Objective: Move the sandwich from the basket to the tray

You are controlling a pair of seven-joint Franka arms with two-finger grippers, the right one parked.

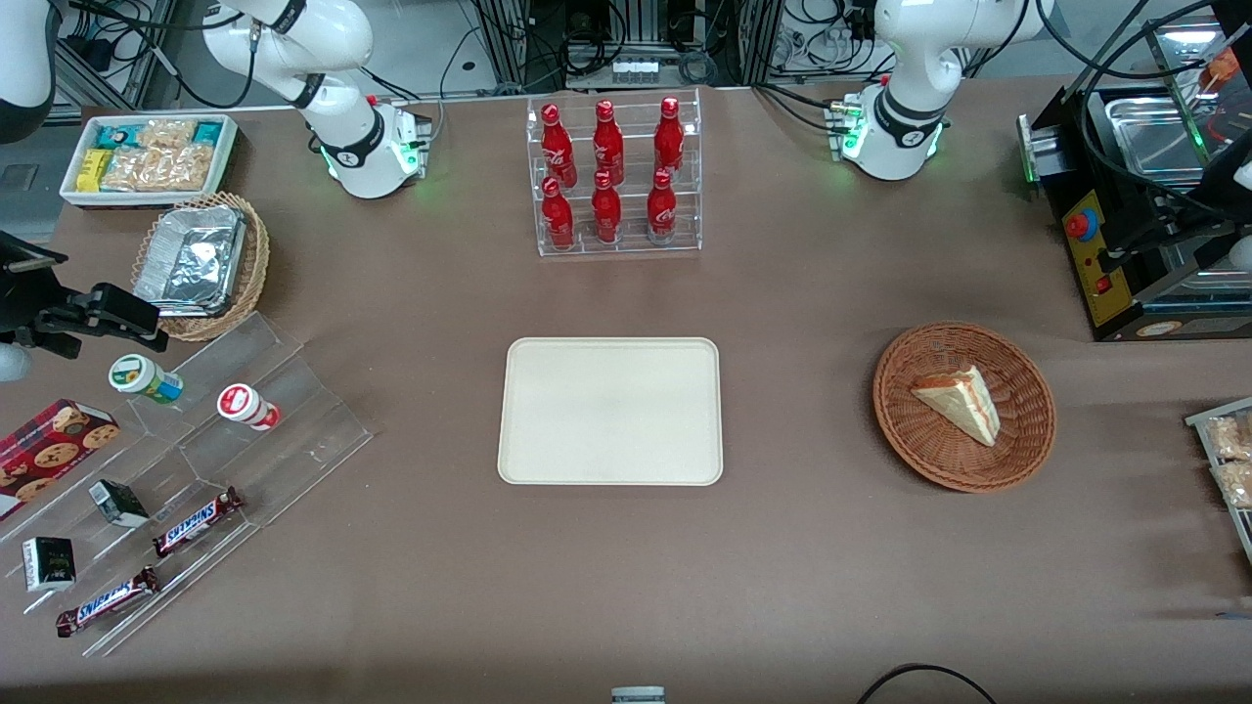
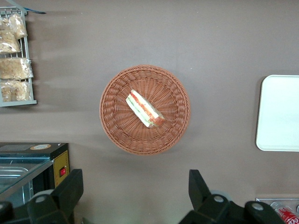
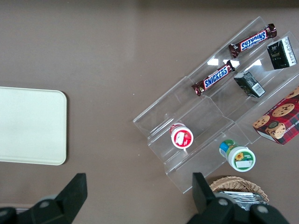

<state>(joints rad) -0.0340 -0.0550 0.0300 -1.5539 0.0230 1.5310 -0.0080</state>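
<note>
The sandwich (image 1: 960, 401) lies in the round reddish-brown wicker basket (image 1: 1017, 445) toward the working arm's end of the brown surface (image 1: 802, 548), a pale bread wedge with its red-orange filling stripe showing along the cut edge. The cream tray (image 1: 610, 469) sits well apart from it, at the middle of the surface and nearer the front camera than the rack of red cola bottles (image 1: 611, 171), with nothing on it. The gripper (image 2: 135, 196) hangs high above the basket, its fingers (image 2: 70, 189) spread wide with nothing between them.

To my eye the wedge will be light and soft, so a hard squeeze would crush the bread and push the filling out. I would close across the two flat bread faces, near the thick middle of the wedge, not at the thin tip. The woven bowl is shallow, so its rim should not hinder a straight descent
</note>
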